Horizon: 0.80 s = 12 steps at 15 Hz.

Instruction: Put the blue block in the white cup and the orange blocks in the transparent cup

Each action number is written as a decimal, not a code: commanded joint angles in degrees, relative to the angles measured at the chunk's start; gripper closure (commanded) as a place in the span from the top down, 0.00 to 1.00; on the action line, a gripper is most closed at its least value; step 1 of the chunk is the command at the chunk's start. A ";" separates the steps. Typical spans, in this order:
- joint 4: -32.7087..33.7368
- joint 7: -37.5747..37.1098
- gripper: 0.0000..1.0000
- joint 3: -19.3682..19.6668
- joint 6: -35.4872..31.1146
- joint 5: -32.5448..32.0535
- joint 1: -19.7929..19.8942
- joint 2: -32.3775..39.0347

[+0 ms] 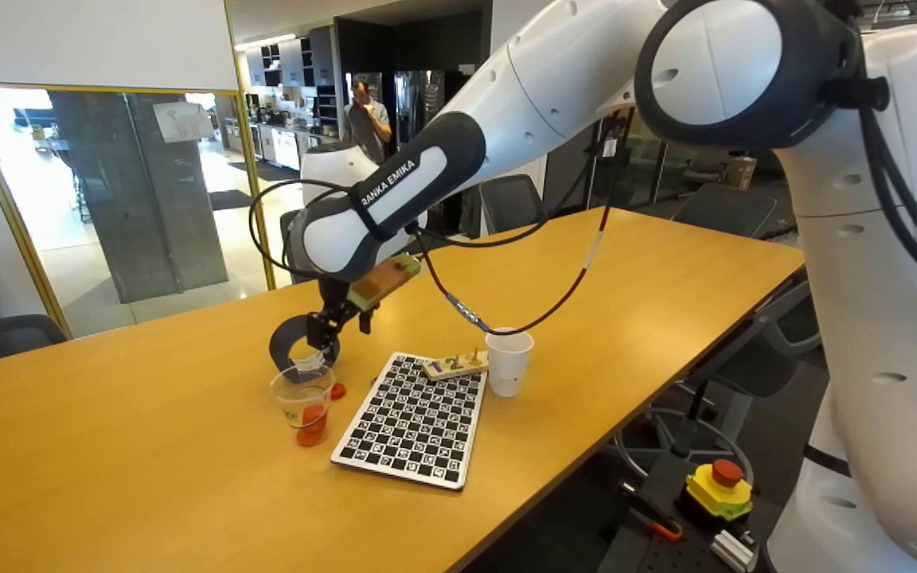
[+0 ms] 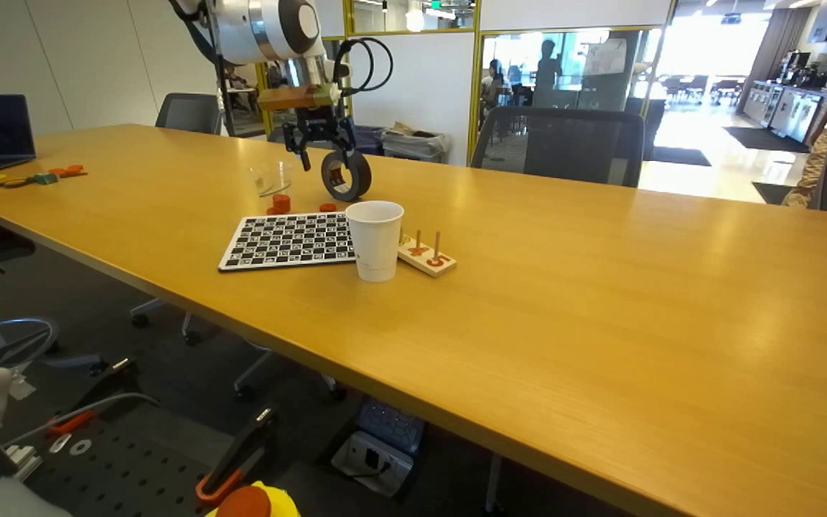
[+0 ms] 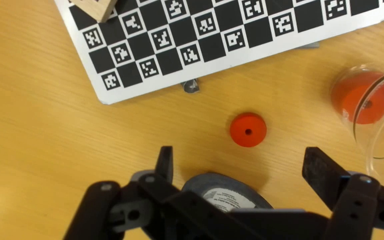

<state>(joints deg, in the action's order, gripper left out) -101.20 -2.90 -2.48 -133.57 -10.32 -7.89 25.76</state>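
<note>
One white cup (image 2: 376, 243), one transparent cup (image 1: 293, 403), one lone orange block (image 3: 247, 128), others (image 2: 281, 204) stacked; pincer (image 3: 238, 158), jaws apart.

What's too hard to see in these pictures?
Bottom inside the white cup: its wall hides it in both exterior views.
One end of the number board: behind the white cup in an exterior view.
Part of the transparent cup: cut off by the wrist view's right edge.
Printing on the black tape roll: blurred, wrist view.

In an exterior view, board (image 1: 413, 422) between left cup (image 1: 298, 393) and right cup (image 1: 509, 364), one block (image 1: 337, 391) near tape roll (image 1: 279, 348).
</note>
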 commanded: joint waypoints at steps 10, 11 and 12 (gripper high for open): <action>5.36 -11.40 1.00 1.06 -2.46 2.28 -1.89 8.45; 5.48 -11.74 1.00 1.15 -2.53 2.24 -2.01 8.63; 5.51 -11.95 1.00 1.18 -2.58 2.22 -2.10 8.71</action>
<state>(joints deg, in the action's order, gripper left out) -97.77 -13.58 -2.14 -135.57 -9.33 -8.91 33.37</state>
